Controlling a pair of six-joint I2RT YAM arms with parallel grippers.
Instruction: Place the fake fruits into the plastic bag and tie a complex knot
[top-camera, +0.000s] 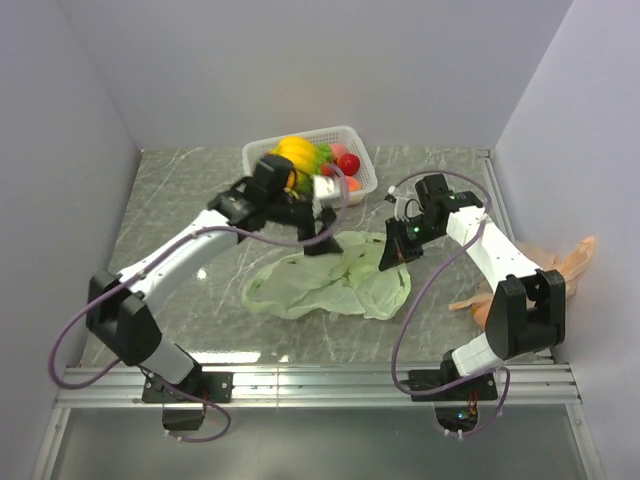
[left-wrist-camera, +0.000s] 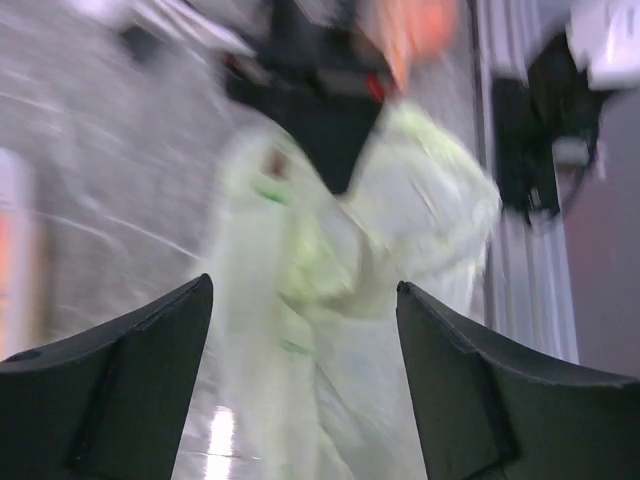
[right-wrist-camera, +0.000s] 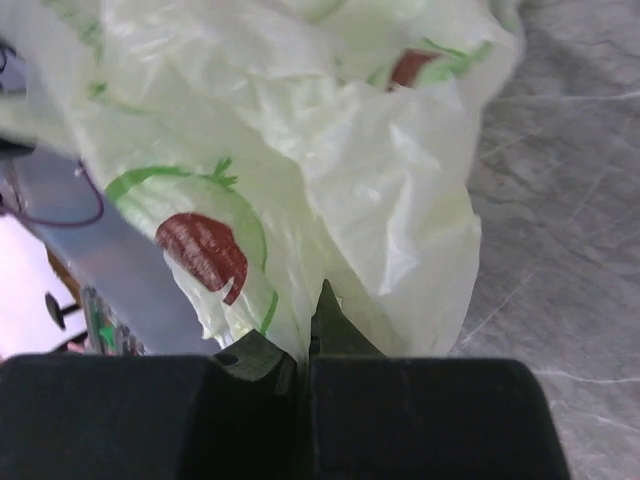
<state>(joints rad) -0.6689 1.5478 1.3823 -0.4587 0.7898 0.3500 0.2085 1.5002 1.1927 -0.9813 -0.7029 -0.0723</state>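
Note:
The pale green plastic bag (top-camera: 325, 282) lies crumpled and flat on the table's middle. My right gripper (top-camera: 393, 256) is shut on the bag's right edge; in the right wrist view the jaws (right-wrist-camera: 308, 335) pinch a fold of the printed film (right-wrist-camera: 330, 150). My left gripper (top-camera: 320, 238) hovers over the bag's far edge with its fingers (left-wrist-camera: 150, 350) wide open and nothing between them; the bag (left-wrist-camera: 340, 250) shows blurred below. The fake fruits, among them a yellow banana bunch (top-camera: 298, 152) and a red apple (top-camera: 348, 163), sit in the basket. No knot shows.
A white lattice basket (top-camera: 366, 162) stands at the back centre, just behind my left wrist. A peach-orange bag (top-camera: 565, 262) lies at the right edge beside the right arm. Grey walls close in the table on three sides.

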